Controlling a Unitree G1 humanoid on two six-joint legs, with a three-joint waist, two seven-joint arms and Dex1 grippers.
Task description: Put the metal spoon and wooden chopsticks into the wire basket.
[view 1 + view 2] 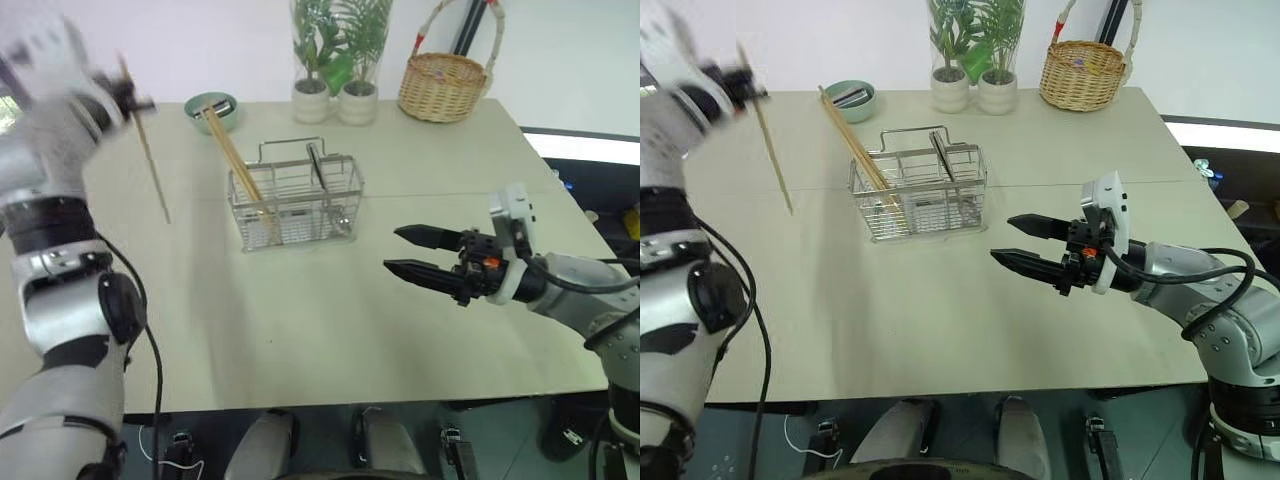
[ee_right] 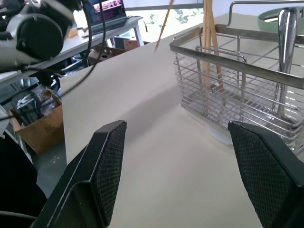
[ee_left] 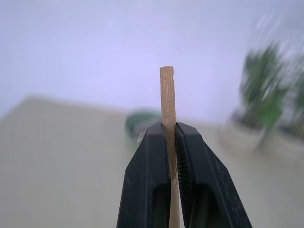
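Note:
My left gripper (image 1: 133, 100) is raised high over the table's far left, shut on one wooden chopstick (image 1: 150, 160) that hangs slanting down from it, tip just above the tabletop. In the left wrist view the chopstick (image 3: 167, 95) sticks out between the closed fingers (image 3: 147, 180). The wire basket (image 1: 295, 205) stands mid-table. Two more chopsticks (image 1: 238, 165) lean in its left compartment, tops out toward the far left. The metal spoon (image 2: 286, 52) stands in the basket's right part, handle (image 1: 317, 168) up. My right gripper (image 1: 393, 250) hovers open to the basket's right, holding nothing.
A green bowl (image 1: 212, 108) sits at the far left of the table, behind the basket. Two potted plants in white pots (image 1: 335, 95) and a wicker basket (image 1: 445, 85) with a tall handle line the far edge. A desk with clutter and a cardboard box (image 2: 38, 128) stands off the table's left side.

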